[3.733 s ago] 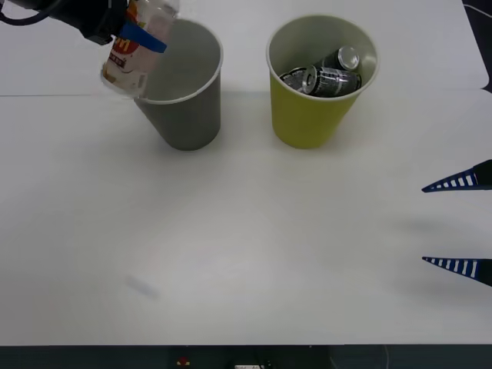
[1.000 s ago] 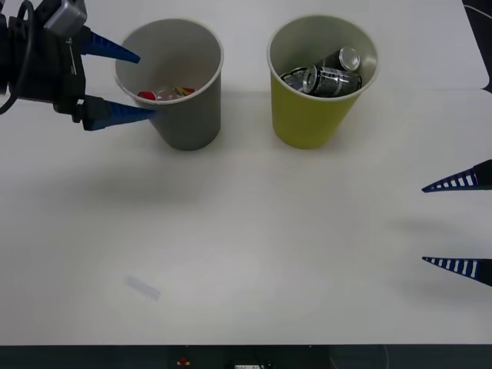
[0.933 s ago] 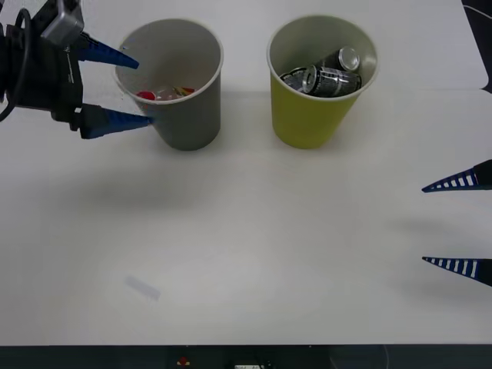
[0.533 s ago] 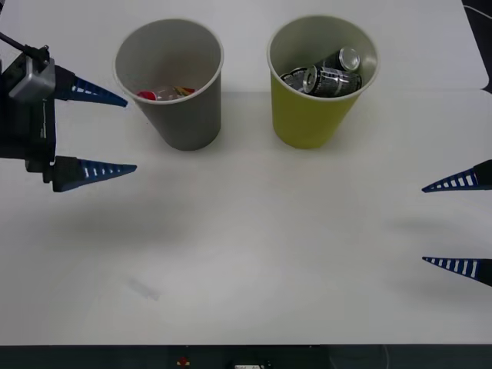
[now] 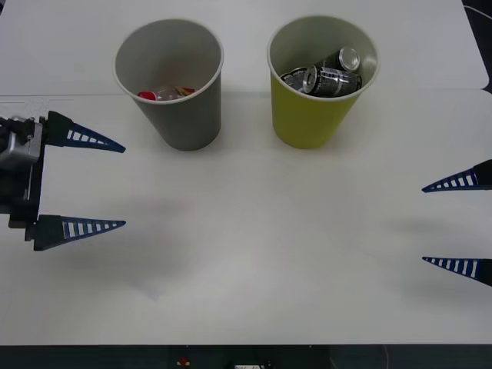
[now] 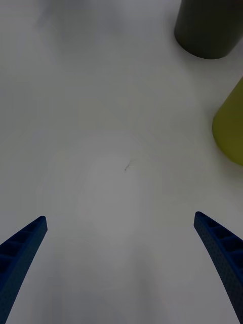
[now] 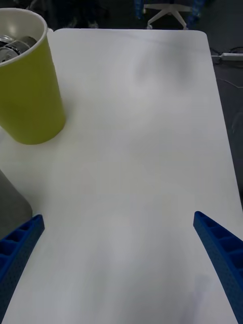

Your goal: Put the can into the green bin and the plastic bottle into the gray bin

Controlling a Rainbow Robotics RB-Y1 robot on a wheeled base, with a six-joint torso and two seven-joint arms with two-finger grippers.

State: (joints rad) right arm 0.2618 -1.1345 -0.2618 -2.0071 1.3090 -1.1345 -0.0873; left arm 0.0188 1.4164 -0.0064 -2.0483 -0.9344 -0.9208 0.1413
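Gray bin [image 5: 181,115]: tapered, pale-rimmed, upright on the white desk [image 5: 254,254]; plastic bottle [image 5: 157,94] inside, apparently lying down, red cap showing.
Green bin [image 5: 311,108]: just beside, holding dark metal cans [image 5: 327,73].
Left hand [image 5: 115,184]: spread wide, empty, near the gray bin.
Right hand [image 5: 424,224]: spread wide, empty, well apart at the desk's right edge.

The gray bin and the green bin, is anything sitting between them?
No. In the front view, bare white table shows between the gray bin and the green bin; they stand apart.
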